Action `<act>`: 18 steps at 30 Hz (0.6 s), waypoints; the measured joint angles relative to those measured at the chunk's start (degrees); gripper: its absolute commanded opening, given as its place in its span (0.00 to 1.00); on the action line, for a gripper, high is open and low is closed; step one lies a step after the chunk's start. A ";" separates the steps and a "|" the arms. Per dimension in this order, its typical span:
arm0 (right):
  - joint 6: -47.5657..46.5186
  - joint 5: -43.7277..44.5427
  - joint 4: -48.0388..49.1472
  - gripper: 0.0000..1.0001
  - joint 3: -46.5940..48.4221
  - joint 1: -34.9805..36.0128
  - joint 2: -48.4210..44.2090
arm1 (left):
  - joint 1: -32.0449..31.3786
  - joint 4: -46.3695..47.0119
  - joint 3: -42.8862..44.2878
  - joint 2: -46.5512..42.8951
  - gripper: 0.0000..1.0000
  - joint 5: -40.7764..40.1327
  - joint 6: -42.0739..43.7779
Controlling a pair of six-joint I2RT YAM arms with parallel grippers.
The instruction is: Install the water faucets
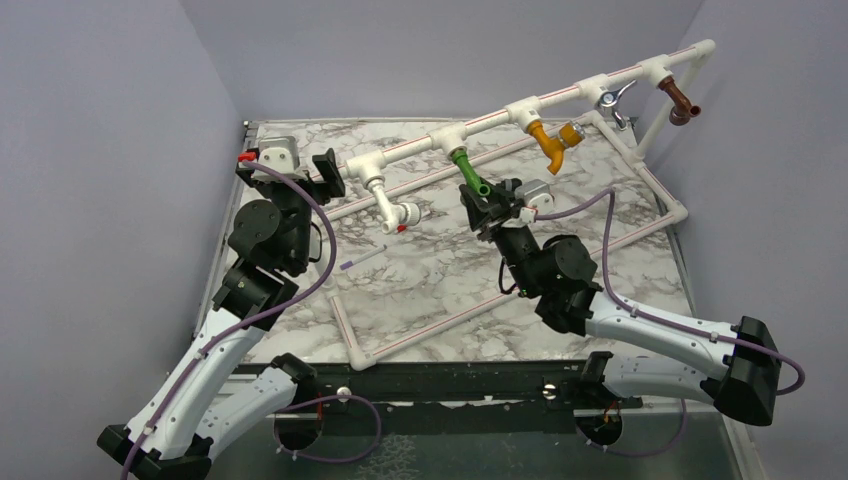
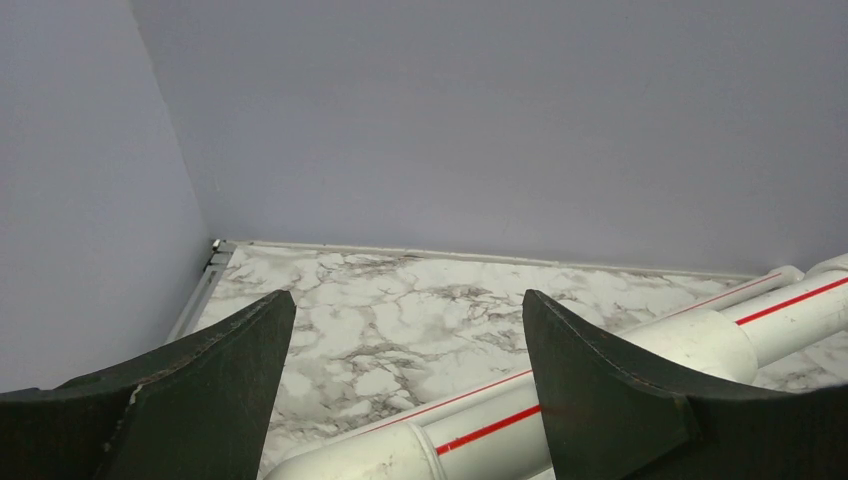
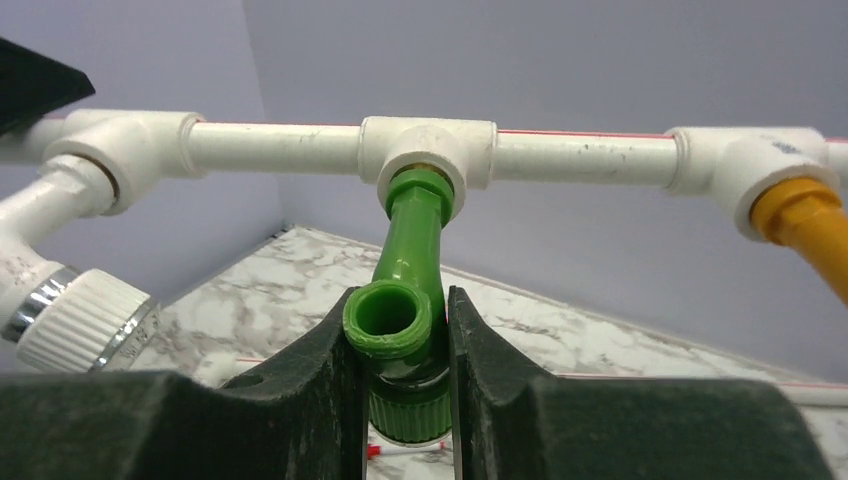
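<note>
Marble-patterned counter seen from above, with a long white plastic pipe frame with red stripes standing raised and slanting from near the far left corner toward the far right corner.

Close to the far left corner, the left gripper is hanging released, its fingers spread wide and gripping nothing, while the white pipe is passing just below the gap between them.

Moving rightward along the pipe, a white bent faucet with a ribbed knob is hanging from the first tee fitting. Next, the bright green plastic bent faucet is sitting with its hexagonal neck in the second tee fitting from the left, around the middle of the counter's far half. The right gripper is clamping it, one black finger pressing each side of the body just behind the round open spout.

That faucet is probably light, stiff and smooth, so it may be slippery. The flat-sided body seems the best hold, and the plastic thread could be damaged by forcing.

Further right, a yellow faucet, a chrome tap and a brown faucet are filling the remaining sockets. No bins or trays are showing.
</note>
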 measured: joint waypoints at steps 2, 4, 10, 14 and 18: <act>4.96 1.46 0.33 0.01 -0.09 0.13 0.00 | -0.02 0.00 0.00 0.00 0.84 0.07 -0.02; 10.34 2.97 0.68 0.00 -0.26 0.31 0.00 | -0.13 0.00 0.00 0.00 0.84 0.15 -0.02; 27.28 7.15 -0.02 0.01 -0.09 0.63 0.00 | -0.28 0.00 0.00 0.00 0.84 0.39 -0.11; 42.10 10.49 -4.35 0.00 1.70 0.94 -0.04 | -0.28 -0.02 0.00 0.00 0.84 0.42 -0.20; 57.37 14.12 -12.61 0.01 5.07 1.29 -0.09 | -0.26 -0.02 0.00 0.04 0.84 0.42 -0.20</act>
